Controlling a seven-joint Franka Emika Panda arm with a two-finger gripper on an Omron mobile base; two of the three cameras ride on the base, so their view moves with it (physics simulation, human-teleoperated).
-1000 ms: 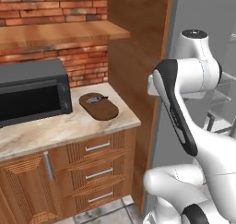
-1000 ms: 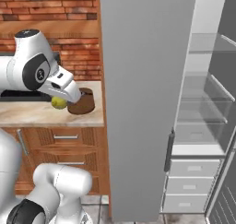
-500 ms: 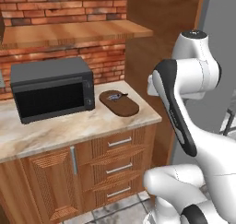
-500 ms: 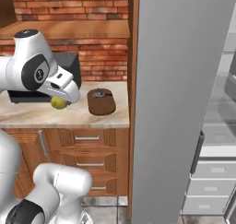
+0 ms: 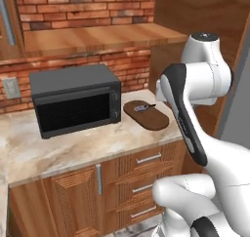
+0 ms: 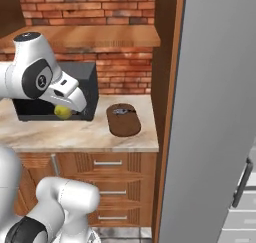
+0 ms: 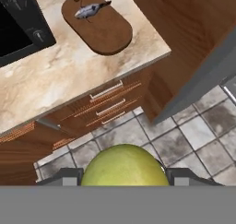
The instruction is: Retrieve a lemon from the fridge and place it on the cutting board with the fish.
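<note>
My gripper (image 6: 65, 109) is shut on the lemon (image 6: 60, 112), a yellow-green round fruit held in the air in front of the microwave, left of the cutting board. In the hand view the lemon (image 7: 123, 167) bulges between the two fingertips, high above the floor tiles. The dark brown oval cutting board (image 5: 147, 115) (image 6: 124, 121) (image 7: 98, 28) lies on the marble counter near its right end. The small silver-grey fish (image 5: 141, 107) (image 6: 121, 111) (image 7: 90, 9) rests on the board's far end. The fridge's grey door (image 6: 215, 117) stands at the right.
A black microwave (image 5: 74, 104) (image 6: 89, 85) (image 7: 18, 22) stands on the counter left of the board. A wooden shelf (image 5: 97, 36) runs above it against the brick wall. Wooden drawers (image 7: 108, 105) sit below the counter, and a wooden panel (image 6: 162, 62) separates counter and fridge.
The whole picture has shifted: the base has moved, bringing microwave and board toward the centre and the fridge interior mostly out of sight. The lemon stays in the grip.
</note>
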